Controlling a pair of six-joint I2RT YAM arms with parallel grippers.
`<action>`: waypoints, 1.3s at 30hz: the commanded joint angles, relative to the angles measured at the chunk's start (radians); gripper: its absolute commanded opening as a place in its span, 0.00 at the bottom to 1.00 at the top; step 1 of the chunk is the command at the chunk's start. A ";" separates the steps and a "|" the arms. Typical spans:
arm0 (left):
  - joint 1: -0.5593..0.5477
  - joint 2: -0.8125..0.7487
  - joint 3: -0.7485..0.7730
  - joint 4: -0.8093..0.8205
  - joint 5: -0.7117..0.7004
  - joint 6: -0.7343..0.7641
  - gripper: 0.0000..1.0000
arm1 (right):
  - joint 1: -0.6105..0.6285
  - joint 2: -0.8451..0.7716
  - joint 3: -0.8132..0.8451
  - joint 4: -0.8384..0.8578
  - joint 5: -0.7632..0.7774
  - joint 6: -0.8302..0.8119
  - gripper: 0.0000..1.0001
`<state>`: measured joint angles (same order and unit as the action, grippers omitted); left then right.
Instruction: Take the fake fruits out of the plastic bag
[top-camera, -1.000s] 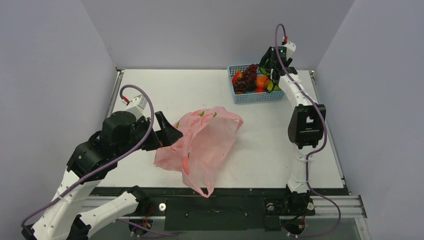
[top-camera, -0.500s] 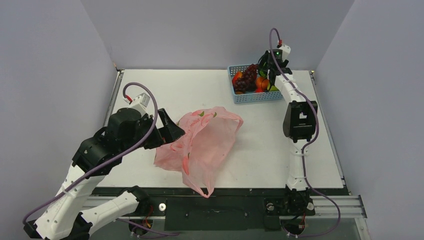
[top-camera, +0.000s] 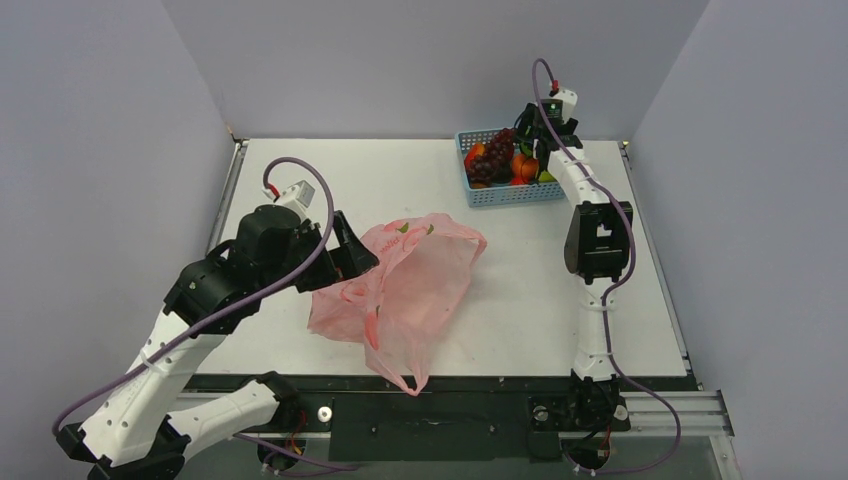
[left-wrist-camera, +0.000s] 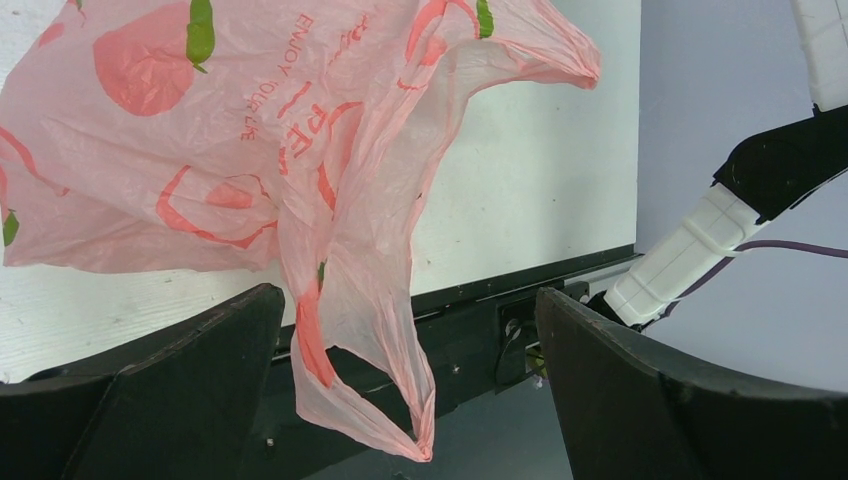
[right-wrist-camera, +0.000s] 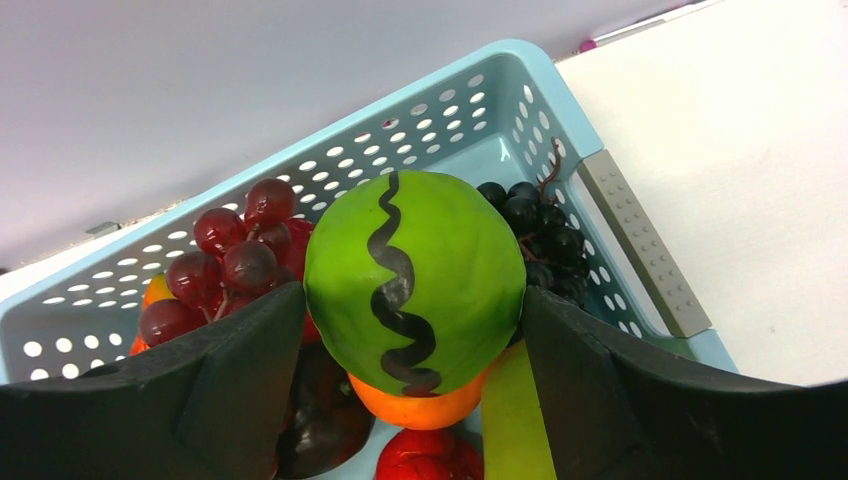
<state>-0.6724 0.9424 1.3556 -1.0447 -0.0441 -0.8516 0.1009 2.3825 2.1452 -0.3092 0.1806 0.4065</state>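
Right claw (right-wrist-camera: 410, 300) is seen opening around the green apple (right-wrist-camera: 415, 260) above the basket (right-wrist-camera: 470, 105); it should be released low. Left claw (left-wrist-camera: 408, 298) is held wide, empty, beside the plastic bag (left-wrist-camera: 200, 150).

Both arms are showing white link casings with black joint housings. The left arm (top-camera: 200, 300) is carrying a purple cable (top-camera: 298, 160) ending in a red connector (top-camera: 272, 187). The right arm (top-camera: 598, 238) is displaying a glowing green indicator light (top-camera: 553, 104) at the wrist. The left hand (left-wrist-camera: 408, 300) is presenting matte black wedge fingers (left-wrist-camera: 150, 390).
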 joint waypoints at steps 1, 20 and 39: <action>0.006 0.015 0.053 0.049 0.018 0.033 0.97 | 0.015 -0.026 0.065 -0.015 0.042 -0.053 0.77; 0.042 -0.044 0.043 0.060 0.081 0.087 0.97 | 0.048 -0.366 -0.103 -0.183 0.206 -0.013 0.89; 0.045 -0.211 -0.050 0.360 0.104 0.159 0.97 | 0.219 -1.327 -0.820 -0.386 0.078 0.167 0.90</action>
<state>-0.6327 0.7845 1.2980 -0.8310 0.0574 -0.7395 0.3054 1.2694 1.4151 -0.6373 0.3042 0.5270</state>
